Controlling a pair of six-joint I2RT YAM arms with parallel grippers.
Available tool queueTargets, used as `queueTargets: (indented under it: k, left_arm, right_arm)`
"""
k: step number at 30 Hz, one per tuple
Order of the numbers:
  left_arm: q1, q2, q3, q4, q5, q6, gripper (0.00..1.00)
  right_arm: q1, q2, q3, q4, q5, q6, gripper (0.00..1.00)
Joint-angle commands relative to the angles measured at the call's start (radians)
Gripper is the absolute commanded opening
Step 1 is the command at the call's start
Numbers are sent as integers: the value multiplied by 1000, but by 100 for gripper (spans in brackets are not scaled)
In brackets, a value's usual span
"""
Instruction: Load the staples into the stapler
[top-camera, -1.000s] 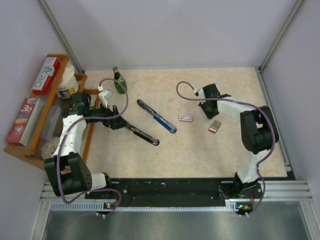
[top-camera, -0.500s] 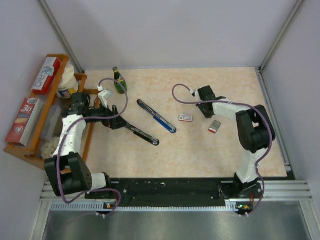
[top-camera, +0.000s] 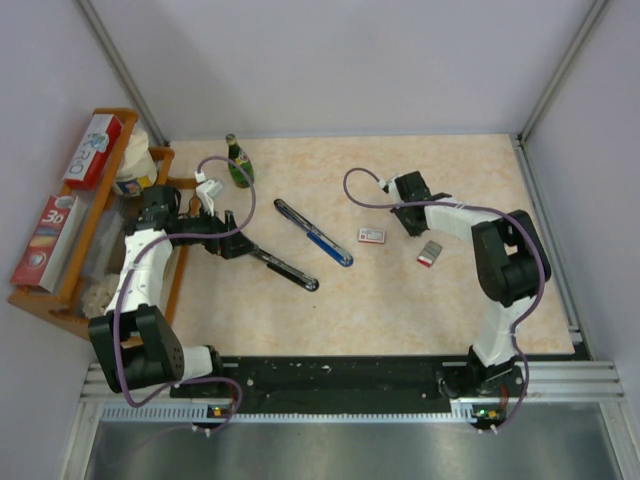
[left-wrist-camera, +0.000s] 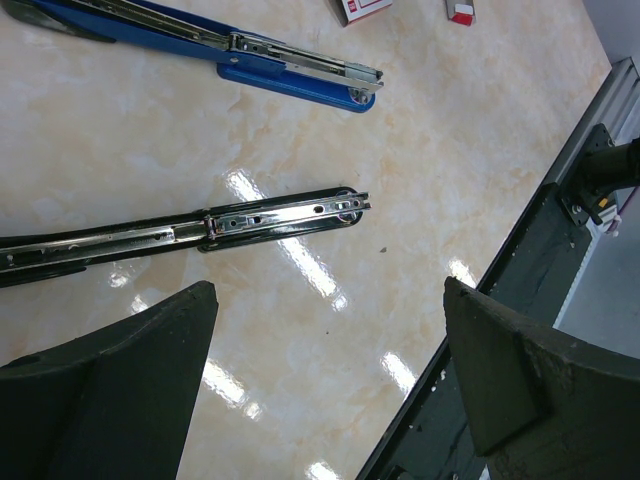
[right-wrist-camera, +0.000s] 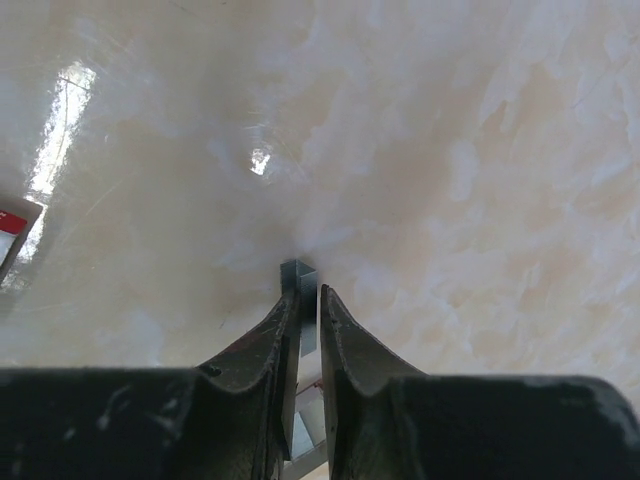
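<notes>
Two staplers lie opened flat on the table: a blue stapler (top-camera: 313, 232) (left-wrist-camera: 250, 60) and a black stapler (top-camera: 285, 270) (left-wrist-camera: 200, 228). The white staples box with the red label (top-camera: 371, 236) (left-wrist-camera: 360, 8) lies right of the blue one, and its grey and red inner tray (top-camera: 430, 253) (left-wrist-camera: 460, 10) lies further right. My right gripper (top-camera: 410, 222) (right-wrist-camera: 308, 295) hangs low between box and tray, shut on a thin grey strip of staples (right-wrist-camera: 300, 275) that pokes out past the fingertips. My left gripper (top-camera: 232, 240) (left-wrist-camera: 328, 300) stands open by the black stapler's left end, with nothing between its fingers.
A wooden rack (top-camera: 60, 300) with boxes and jars stands along the left edge. A green bottle (top-camera: 238, 162) stands at the back left. The black rail (top-camera: 340, 375) with the arm bases runs along the near edge.
My right gripper has shifted a little to the left, toward the staples box, still shut on the strip. The left arm has not moved.
</notes>
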Motion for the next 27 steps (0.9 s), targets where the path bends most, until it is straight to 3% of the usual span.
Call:
queueTargets:
  k: [1,8,15,21,27]
  left_arm:
    - [8,5,-4,6,31,23,99]
    - [10,7,-4,7,29,23,99]
    - [10,8,-4,7,34,24,99]
    - [8,8,-4,6,34,24,99]
    - [11,8,-4,4,34,24,99]
  right_arm:
    - [8,-43,0,-4,-56,28,13]
    - [-1,-52,4,-15,-77,37,3]
    - [-3,-70,9,-13,-65,33,2]
    - [-3,-104,4,-3,-68,31,12]
    - [-10,-141,-5,10,-74,30,13]
